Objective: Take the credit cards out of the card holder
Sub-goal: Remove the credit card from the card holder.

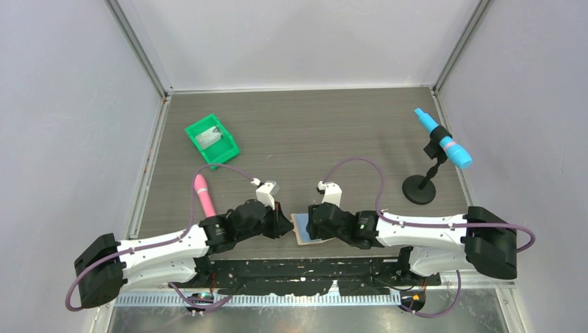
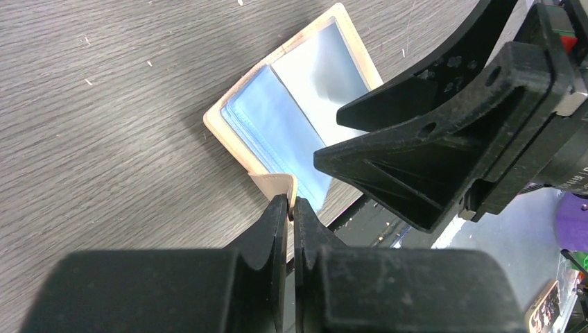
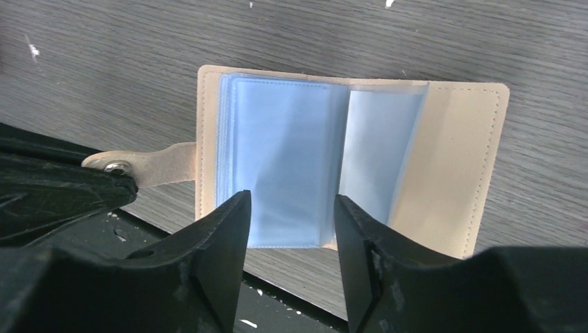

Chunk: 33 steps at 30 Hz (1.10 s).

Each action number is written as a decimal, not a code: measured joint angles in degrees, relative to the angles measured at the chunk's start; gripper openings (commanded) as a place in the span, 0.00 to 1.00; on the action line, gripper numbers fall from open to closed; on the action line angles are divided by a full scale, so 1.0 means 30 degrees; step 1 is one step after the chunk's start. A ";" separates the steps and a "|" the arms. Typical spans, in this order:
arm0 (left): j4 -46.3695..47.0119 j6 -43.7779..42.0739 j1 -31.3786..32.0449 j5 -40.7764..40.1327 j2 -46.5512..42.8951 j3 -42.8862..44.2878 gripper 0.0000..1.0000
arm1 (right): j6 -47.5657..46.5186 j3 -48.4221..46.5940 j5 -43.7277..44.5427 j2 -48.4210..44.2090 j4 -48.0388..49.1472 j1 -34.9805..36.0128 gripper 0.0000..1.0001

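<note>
Right wrist view gives the relation that matters. The right gripper point(image 3: 291, 208) has its fingers spread, and the near edge of the blue sleeve stack point(image 3: 277, 159) sits straight ahead in the gap between them; I cannot tell whether either finger touches it. The card holder point(image 3: 451, 159) lies open and flat, its spread width running across the fingers and its fold pointing away from them. The left gripper point(image 2: 291, 208) has its fingers pressed together on the strap tab point(image 2: 274, 186), anchoring the holder, so the right arm looks like the free one to reach in. From the top view, the holder rests at the near edge of the table point(image 1: 312, 139), between both grippers. It is tan with a stitched border. A paler leaf point(image 3: 378, 152) stands beside the blue sleeves, and the credit cards themselves do not show clearly.
</note>
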<state>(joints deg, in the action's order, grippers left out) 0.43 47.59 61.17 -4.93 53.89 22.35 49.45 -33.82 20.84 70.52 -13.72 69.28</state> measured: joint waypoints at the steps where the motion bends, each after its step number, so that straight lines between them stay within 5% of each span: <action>1: 0.0000 0.0000 0.0000 0.0000 0.0000 0.0000 0.00 | 0.0007 0.0007 -0.0015 -0.0058 0.0007 0.0007 0.58; 28: 0.0036 0.0007 0.0000 0.0015 -0.0007 0.0000 0.00 | 0.0000 0.0459 -0.1435 0.1100 0.2251 0.0015 0.63; 33: 0.0029 0.0000 0.0000 0.0015 -0.0007 0.0000 0.00 | 0.0080 0.0459 -0.1392 0.1362 0.2288 0.0015 0.57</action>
<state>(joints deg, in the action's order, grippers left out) 0.51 47.59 61.17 -4.89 53.87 22.35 49.69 -32.45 16.67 74.61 -6.85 69.32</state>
